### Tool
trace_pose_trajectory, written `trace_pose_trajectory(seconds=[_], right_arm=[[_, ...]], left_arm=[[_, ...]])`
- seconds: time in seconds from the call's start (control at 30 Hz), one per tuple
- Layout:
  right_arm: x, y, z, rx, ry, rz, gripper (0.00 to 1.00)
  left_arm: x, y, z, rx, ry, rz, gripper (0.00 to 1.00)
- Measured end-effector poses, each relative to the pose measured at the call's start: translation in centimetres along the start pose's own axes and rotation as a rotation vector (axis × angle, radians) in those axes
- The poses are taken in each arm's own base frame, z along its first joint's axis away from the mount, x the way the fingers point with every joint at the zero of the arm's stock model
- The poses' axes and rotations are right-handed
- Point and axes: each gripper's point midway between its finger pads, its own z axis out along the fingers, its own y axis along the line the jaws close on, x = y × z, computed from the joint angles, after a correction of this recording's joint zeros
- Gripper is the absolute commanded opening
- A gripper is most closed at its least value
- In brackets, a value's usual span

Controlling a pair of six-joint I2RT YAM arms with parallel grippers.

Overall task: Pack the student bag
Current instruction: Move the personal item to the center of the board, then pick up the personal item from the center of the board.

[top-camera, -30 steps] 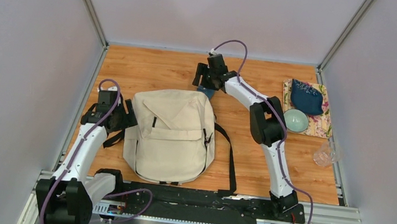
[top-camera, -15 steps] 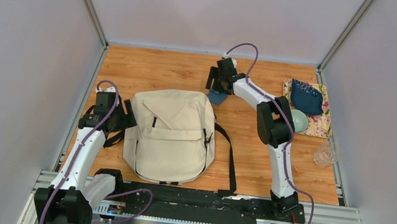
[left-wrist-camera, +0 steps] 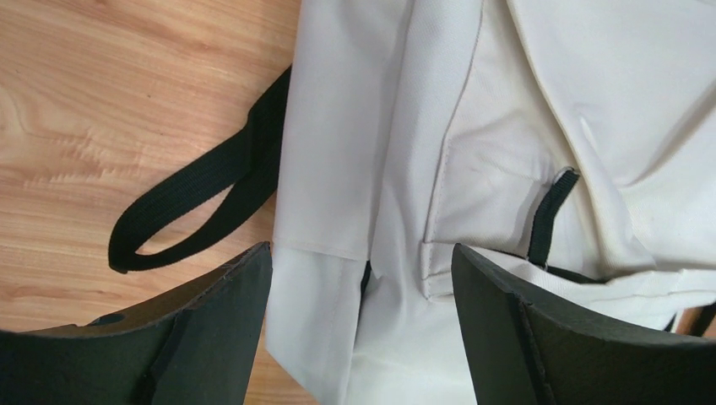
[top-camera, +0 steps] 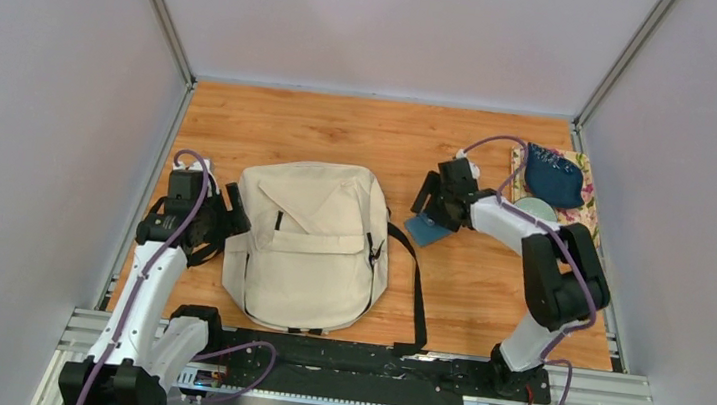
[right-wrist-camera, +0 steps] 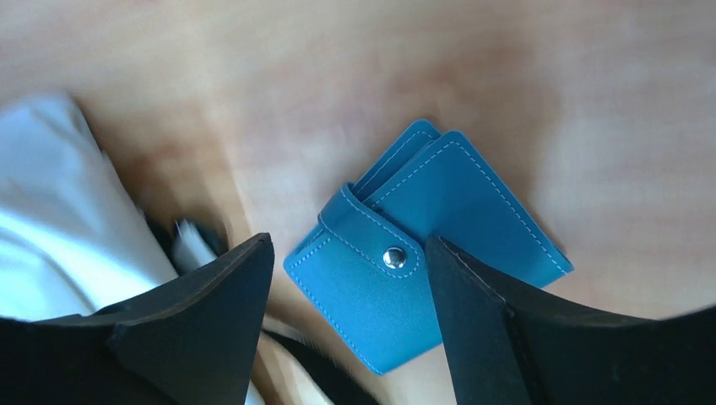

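The right gripper (right-wrist-camera: 348,243) is open over a blue wallet (right-wrist-camera: 439,219), near the right side of the bag (top-camera: 310,243). The left gripper (left-wrist-camera: 361,253) is open over the bag's left edge, by a black strap (left-wrist-camera: 194,194). The bag lies flat on the wooden table (top-camera: 312,127).

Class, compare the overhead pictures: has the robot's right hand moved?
Yes. The right hand has swung right and nearer, from the student bag's far corner toward the floral mat, dragging the teal wallet.

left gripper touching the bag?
Cannot tell. Left wrist view: the left gripper has its jaws open astride the student bag side edge; neither contact nor gap shows plainly.
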Motion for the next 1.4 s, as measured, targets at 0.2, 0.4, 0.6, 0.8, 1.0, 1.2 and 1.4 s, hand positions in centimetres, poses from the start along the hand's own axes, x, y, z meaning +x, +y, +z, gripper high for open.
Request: trace_pose_trajectory(seconds=[0.2, 0.4, 0.6, 0.8, 1.0, 1.2, 1.4], right_arm=[[6.6, -1.7, -5.1, -0.047, 0.073, -0.011, 0.76], [5.4, -3.3, -9.6, -0.057, -0.006, 0.008, 0.77], [4.4, -7.7, -9.0, 0.022, -0.024, 0.092, 0.76], [6.1, -9.4, -7.5, 0.025, 0.075, 0.105, 0.61], [7.2, -8.7, -6.6, -0.049, 0.148, 0.086, 0.49], [8.5, -8.0, -7.0, -0.133, 0.159, 0.075, 0.36], [8.5, -6.5, -9.7, -0.252, 0.106, 0.069, 0.29]], left_arm=[[0.3, -1.2, -0.8, 0.069, 0.004, 0.002, 0.85], [-0.8, -5.0, -2.4, 0.248, -0.003, 0.007, 0.85], [0.7, -10.0, -3.9, 0.400, 0.027, 0.112, 0.85], [2.8, -13.3, -4.0, 0.469, 0.077, 0.186, 0.84], [3.6, -15.2, -4.2, 0.521, 0.088, 0.220, 0.84], [4.0, -16.3, -4.0, 0.582, 0.084, 0.224, 0.84], [5.6, -15.9, -3.1, 0.596, 0.125, 0.228, 0.84]])
